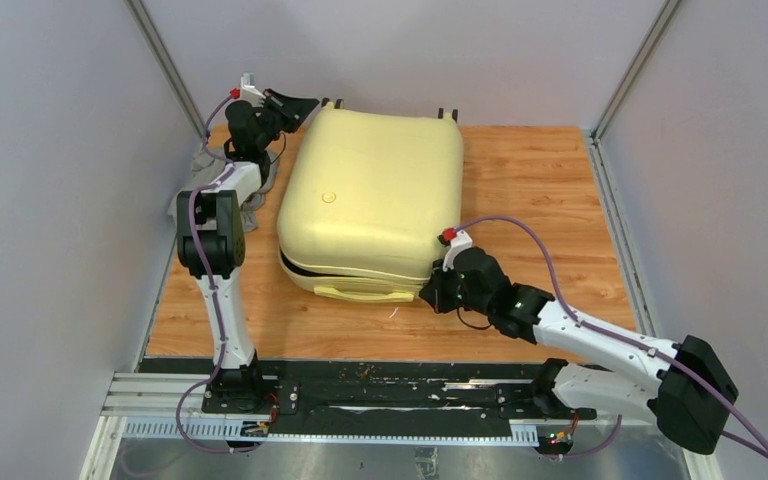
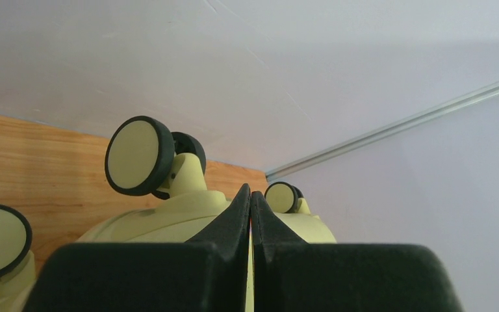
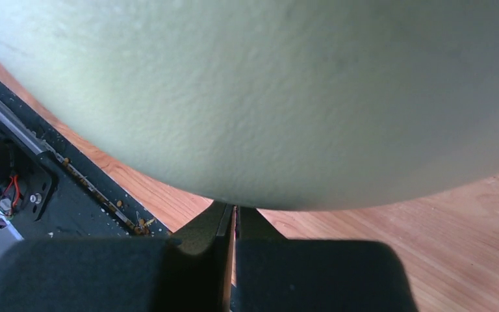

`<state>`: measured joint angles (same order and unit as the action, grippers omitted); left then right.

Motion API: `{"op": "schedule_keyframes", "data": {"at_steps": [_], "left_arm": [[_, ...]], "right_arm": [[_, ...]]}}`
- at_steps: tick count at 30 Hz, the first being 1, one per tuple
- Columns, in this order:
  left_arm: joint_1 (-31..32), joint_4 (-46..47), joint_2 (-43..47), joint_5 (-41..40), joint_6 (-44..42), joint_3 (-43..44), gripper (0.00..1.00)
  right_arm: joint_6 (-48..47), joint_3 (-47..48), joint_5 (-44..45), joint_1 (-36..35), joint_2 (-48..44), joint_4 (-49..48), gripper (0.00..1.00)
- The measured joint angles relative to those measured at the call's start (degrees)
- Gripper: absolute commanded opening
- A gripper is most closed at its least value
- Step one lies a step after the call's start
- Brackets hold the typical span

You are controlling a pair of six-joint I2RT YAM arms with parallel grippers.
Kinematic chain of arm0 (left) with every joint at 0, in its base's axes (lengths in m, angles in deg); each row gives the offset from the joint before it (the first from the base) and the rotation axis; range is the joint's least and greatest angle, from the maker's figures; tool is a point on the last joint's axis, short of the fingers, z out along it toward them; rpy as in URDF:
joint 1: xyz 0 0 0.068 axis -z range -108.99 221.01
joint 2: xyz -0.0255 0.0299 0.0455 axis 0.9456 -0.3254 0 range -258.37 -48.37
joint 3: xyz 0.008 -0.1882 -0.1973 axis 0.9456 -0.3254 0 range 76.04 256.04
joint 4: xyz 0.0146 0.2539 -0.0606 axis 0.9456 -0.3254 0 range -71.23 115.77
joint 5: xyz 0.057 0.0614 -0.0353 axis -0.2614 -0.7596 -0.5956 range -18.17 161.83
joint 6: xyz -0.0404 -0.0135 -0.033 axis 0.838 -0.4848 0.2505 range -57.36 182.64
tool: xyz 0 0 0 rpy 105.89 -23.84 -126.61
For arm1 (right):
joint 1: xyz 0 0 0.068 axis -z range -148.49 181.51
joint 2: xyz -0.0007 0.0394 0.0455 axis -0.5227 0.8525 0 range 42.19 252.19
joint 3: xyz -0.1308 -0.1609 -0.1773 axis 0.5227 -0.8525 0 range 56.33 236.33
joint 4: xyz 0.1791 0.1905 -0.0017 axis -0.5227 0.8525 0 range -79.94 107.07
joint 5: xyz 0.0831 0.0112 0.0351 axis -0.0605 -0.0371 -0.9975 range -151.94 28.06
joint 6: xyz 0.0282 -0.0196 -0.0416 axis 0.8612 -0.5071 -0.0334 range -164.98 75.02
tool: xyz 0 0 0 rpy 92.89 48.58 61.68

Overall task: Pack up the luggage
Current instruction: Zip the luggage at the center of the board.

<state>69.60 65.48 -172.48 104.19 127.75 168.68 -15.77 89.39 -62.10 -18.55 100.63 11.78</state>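
Packing the luggage [image 1: 375, 200] seems the current step; the left gripper [image 1: 303, 104] and right gripper [image 1: 428, 292], both closed empty, should next open.

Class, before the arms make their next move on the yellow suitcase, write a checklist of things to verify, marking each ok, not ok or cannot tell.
1. Luggage flat on the table: ok.
2. Luggage fully closed: not ok, dark gap along its near edge.
3. Left fingers shut and empty: ok.
4. Right fingers shut, at the near right corner: ok.
5. Right fingers touching the shell: cannot tell.
6. Contents inside: cannot tell, hidden.
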Motion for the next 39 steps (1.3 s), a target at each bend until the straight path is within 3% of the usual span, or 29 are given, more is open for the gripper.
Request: {"op": "schedule_keyframes", "data": {"at_steps": [9, 16, 21, 22, 23, 25, 26, 30, 36, 39], "left_arm": [[0.04, -2.43, 4.76, -1.81, -2.34, -3.63, 0.00], [0.48, -5.27, 10.08, -4.81, -6.10, -7.08, 0.00], [0.52, -7.06, 12.68, -6.27, -8.33, -12.11, 0.00], [0.52, -7.39, 12.98, -6.47, -8.68, -12.96, 0.06], [0.50, -7.82, 13.22, -6.49, -9.01, -13.66, 0.20], [0.28, -8.92, 13.73, -6.49, -9.92, -14.32, 0.62], [-0.02, -9.57, 14.27, -6.45, -9.92, -14.53, 0.77], [-3.48, -16.15, 19.71, -5.88, -15.41, -15.67, 0.81], [-11.74, -25.68, 35.06, -6.80, -27.96, -26.27, 0.80], [-12.72, -28.46, 39.41, -5.66, -31.69, -32.24, 0.80]], "right_arm": [[6.03, -1.20, 3.74, -0.13, -1.38, -0.76, 0.00], [7.65, 8.90, 5.35, -6.86, 12.11, -0.87, 0.00], [10.29, 4.92, 6.67, -5.33, 7.04, -1.53, 0.00], [10.51, 4.52, 7.96, -5.01, 5.88, -0.55, 0.00], [10.69, 4.33, 9.16, -4.74, 5.01, 0.35, 0.00], [10.88, 4.17, 10.91, -4.52, 4.04, 1.55, 0.00], [10.93, 4.11, 11.82, -4.52, 3.65, 2.27, 0.00], [11.34, 3.67, 13.20, -4.20, 2.93, 2.71, 0.00], [11.76, 1.66, 12.11, 0.52, 0.70, 2.64, 0.00], [11.58, 1.38, 12.22, 2.62, -0.13, 2.99, 0.00]]}}
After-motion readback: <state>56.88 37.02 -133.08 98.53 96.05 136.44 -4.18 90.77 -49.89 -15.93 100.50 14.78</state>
